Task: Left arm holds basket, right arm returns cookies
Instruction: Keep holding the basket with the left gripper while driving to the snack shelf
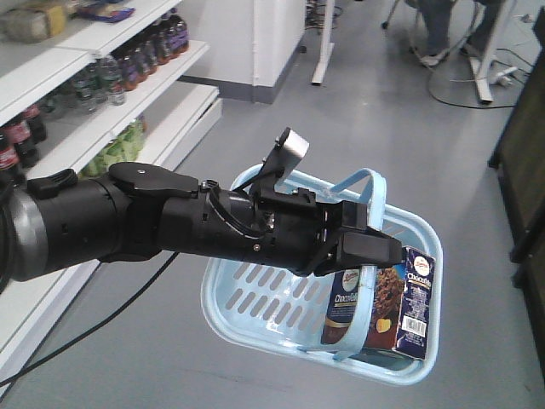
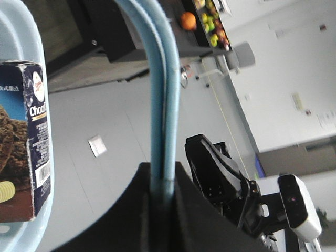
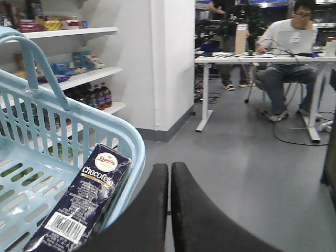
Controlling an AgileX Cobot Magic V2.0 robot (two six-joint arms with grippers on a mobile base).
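- exterior front view: the left gripper [image 1: 353, 249] is clamped on the two loop handles [image 1: 362, 176] of the light blue basket [image 1: 255, 294], which hangs clear of the floor [image 1: 383, 102] below the fingers.
- the cookie box [image 1: 381, 308] is inside the basket, just under and a little beyond the left fingertips. it stands roughly upright against the basket's right-hand wall. the right gripper does not show in this view.
- left wrist view: the handles [image 2: 163, 94] rise straight out from between the closed left fingers [image 2: 202, 215]. the cookie box [image 2: 23, 142] lies off to the left of them, inside the basket.
- the right gripper [image 2: 218, 170] sits on the other side of the handles, outside the basket. i cannot tell how its jaws stand from this view.
- right wrist view: the right gripper [image 3: 169, 191] has its fingers pressed together, with only a thin slit between them, and holds nothing.
- the cookie box [image 3: 84, 205] lies left of the right fingertips, just beside them, on the far side of the basket rim [image 3: 134, 144]. its long axis slants from lower left to upper right, and the logo end is the end nearest the fingers.
- judgement: the right arm is the free one and is close. its jaws would need to part, cross leftward over the rim and close across the box's narrow faces.
- the box is dark navy with "chocofello" in white, a round white logo, a white barcode label and a chocolate-chip cookie picture. its edges look crisp, so it is likely rigid card.
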